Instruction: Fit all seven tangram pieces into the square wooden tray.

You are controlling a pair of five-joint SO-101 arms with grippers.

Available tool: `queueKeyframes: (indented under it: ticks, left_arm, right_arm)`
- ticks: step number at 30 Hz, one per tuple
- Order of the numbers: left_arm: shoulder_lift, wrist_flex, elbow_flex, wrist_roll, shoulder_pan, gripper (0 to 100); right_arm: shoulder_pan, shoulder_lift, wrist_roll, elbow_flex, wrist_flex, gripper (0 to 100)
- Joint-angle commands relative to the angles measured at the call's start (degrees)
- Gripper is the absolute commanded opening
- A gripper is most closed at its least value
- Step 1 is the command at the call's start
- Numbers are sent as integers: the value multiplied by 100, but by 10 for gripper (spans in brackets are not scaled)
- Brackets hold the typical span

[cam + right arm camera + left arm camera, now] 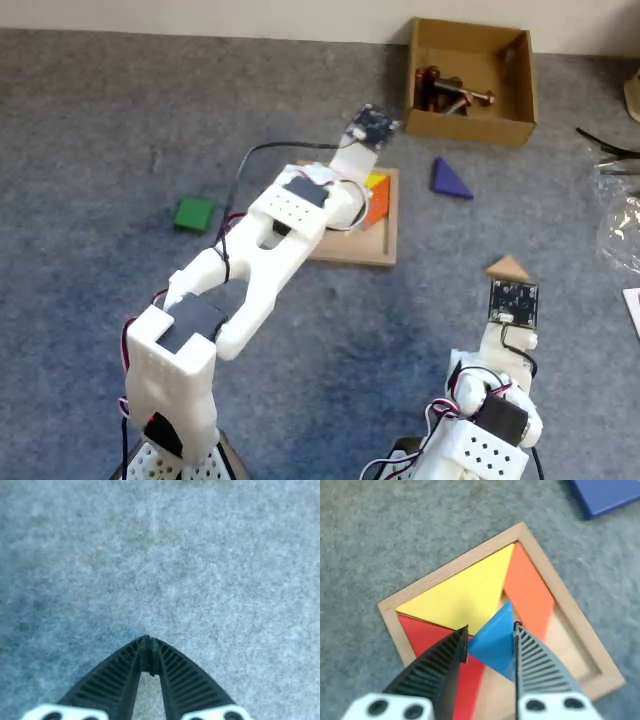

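Farthest left on the grey carpet (100, 120) lies a green square (194, 214), alone and well apart from the tray. Next to it, the left arm (265, 260) stretches from the near edge up to the wooden tray (375, 250), and its wrist covers most of the tray from above.

In the left wrist view, the left gripper (490, 630) pinches a light blue triangle (495, 647), with one finger against each side. The triangle sits over the middle of the tray, overlapping the edges of the pieces around it; whether it is lifted or resting on them cannot be told. A large yellow triangle (465, 592) lies flat along one side of the tray. An orange piece (530, 595) lies along the adjoining side and a red piece (427, 637) along the opposite one. Bare wood shows on the tray floor beyond the orange piece.

Right of the tray, a dark blue triangle (450, 178) lies on the carpet. Just behind it stands an open cardboard box (520, 95) with copper-coloured bits inside. Nearer the front, a tan triangle (508, 268) rests on the carpet, just ahead of the right arm (490, 400).

At the right, the right gripper (149, 642) has its fingertips pressed together with nothing between them, over bare carpet.
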Motion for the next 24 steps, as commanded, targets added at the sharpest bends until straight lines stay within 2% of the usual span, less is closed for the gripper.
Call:
queueKeyframes:
  ticks: [1, 5, 10, 16, 24]
  left_arm:
    - [-338, -413, 40, 123, -92, 5]
    - [-338, -510, 75, 176, -75, 5]
    - [-242, -510, 22, 791, -40, 5]
    - [338, -642, -110, 800, -48, 5]
    - [426, -598, -321, 800, 31, 5]
  right_arm:
    - [84, -84, -9, 664, -101, 5]
    - [84, -84, -9, 664, -101, 5]
    - [84, -84, -9, 664, -101, 5]
    - [84, -84, -9, 664, -101, 5]
    - [84, -84, -9, 664, -101, 5]
